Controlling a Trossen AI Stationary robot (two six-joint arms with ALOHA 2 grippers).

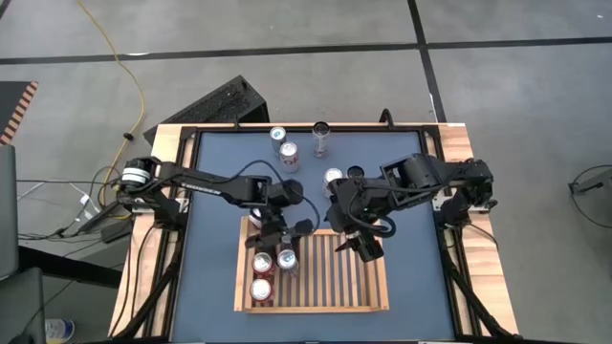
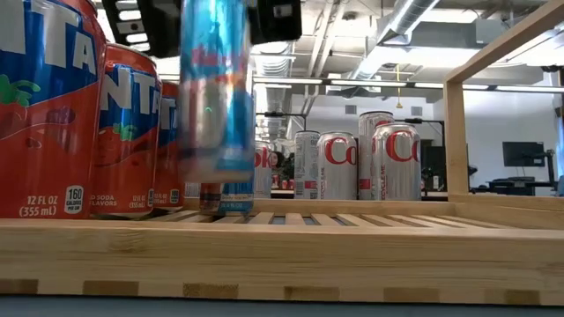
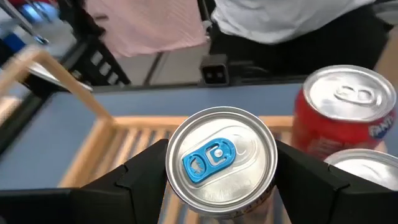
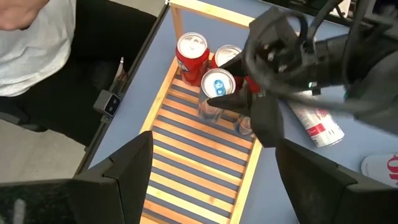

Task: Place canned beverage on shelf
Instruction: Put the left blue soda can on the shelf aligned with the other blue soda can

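Three red cans (image 1: pixel 260 277) sit in the shelf (image 1: pixel 368 306); left gripper (image 1: pixel 286 241) pinches a blue-tabbed can (image 3: pixel 221 163) above it; right gripper (image 1: pixel 361 245) hangs spread; several cans (image 1: pixel 285 148) wait.

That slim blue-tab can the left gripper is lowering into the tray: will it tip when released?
Probably tippy: the slim can looks tall and narrow, and the shelf has a slatted bottom. Its smooth metal wall may slip between the left gripper fingers. The red cans beside it leave plenty of room.

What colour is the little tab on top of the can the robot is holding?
Blue. The tab on the silver can top shows best in the left wrist view.
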